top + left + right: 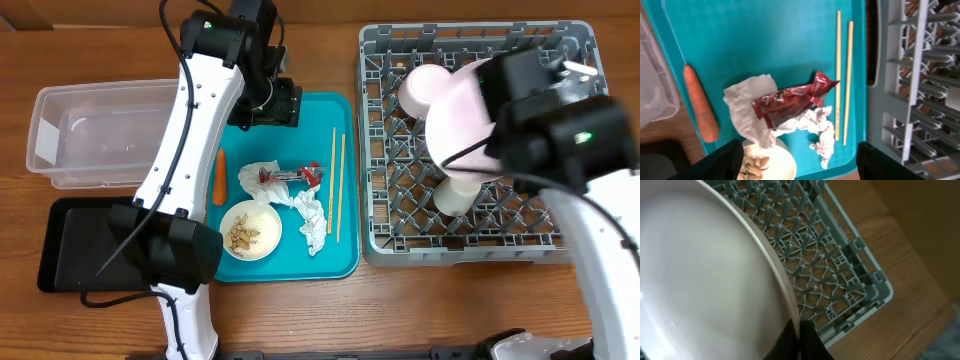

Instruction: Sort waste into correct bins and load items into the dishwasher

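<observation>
My right gripper [799, 337] is shut on the rim of the pale pink plate [700, 280] and holds it over the grey dish rack [390, 225]; the plate also shows in the overhead view [462, 125]. A pale pink dish and a small white cup [460, 195] sit in the rack. My left gripper [795, 165] is open above the teal tray [765, 40]. Below it lie the red wrapper [790, 100], white tissues [747, 107], the carrot [700, 102], two chopsticks [843, 75] and a white bowl of nut scraps [765, 162].
The clear plastic tub [100, 135] stands at the left. The black tray [85, 245] lies in front of it. The teal tray [345, 260] lies between the bins and the rack.
</observation>
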`<action>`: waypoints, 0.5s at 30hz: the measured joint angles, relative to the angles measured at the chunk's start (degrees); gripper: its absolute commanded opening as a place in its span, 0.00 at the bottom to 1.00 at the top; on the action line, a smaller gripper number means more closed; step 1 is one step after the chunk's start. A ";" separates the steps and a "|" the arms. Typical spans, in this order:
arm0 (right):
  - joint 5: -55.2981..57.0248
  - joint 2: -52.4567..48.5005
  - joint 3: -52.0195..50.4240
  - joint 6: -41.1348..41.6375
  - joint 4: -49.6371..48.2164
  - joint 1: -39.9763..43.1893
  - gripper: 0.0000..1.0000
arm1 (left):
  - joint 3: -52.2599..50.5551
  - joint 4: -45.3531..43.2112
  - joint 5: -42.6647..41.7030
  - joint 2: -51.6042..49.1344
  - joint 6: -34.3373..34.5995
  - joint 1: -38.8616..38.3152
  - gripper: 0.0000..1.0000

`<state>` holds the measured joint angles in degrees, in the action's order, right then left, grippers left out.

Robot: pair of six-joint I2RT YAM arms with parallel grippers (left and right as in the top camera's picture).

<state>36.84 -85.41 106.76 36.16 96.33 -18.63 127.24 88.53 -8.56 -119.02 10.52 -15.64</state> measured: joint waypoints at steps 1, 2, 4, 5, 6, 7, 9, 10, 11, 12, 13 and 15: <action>3.34 -0.02 -0.87 2.19 0.66 -3.06 0.04 | 0.00 -0.02 0.72 0.00 0.00 0.00 0.75; 6.38 -0.04 -1.84 4.22 0.81 -6.19 0.04 | 0.00 0.00 1.20 0.00 0.00 0.00 0.75; 12.83 -0.09 -4.92 8.87 0.79 -12.50 0.04 | 0.00 -0.04 2.27 0.00 0.00 0.20 0.75; 14.75 -0.15 -6.08 10.05 0.66 -14.27 0.04 | 0.00 -0.02 2.51 0.00 0.00 0.35 0.74; 17.11 -0.15 -7.72 11.15 0.20 -15.82 0.04 | 0.00 -0.02 2.75 -0.02 0.00 0.55 0.75; 20.02 -0.13 -10.25 12.31 -0.50 -17.57 0.04 | 0.00 0.00 2.86 0.00 0.00 0.81 0.75; 23.37 -0.48 -13.97 13.55 -1.57 -19.65 0.04 | 0.00 -0.02 3.10 0.00 0.00 1.53 0.75; 24.98 -0.50 -15.82 13.97 -2.95 -20.22 0.04 | 0.00 -0.04 3.19 0.00 0.00 1.75 0.75; 26.40 -0.50 -17.70 14.43 -4.00 -20.50 0.04 | 0.00 -0.09 3.28 0.00 0.00 2.03 0.74; 27.56 -0.50 -19.63 14.60 -4.90 -20.59 0.04 | 0.00 -0.13 3.30 0.00 0.00 2.23 0.75; 28.48 -0.50 -21.33 14.75 -5.79 -20.57 0.04 | 0.00 -0.24 3.30 0.00 0.00 2.43 0.75; 29.97 -0.52 -24.39 14.78 -7.91 -20.55 0.04 | 0.00 -0.24 3.32 0.00 0.00 2.60 0.75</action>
<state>66.81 -85.93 82.37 50.94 88.42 -39.18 127.24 88.29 -5.23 -119.02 10.52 -13.04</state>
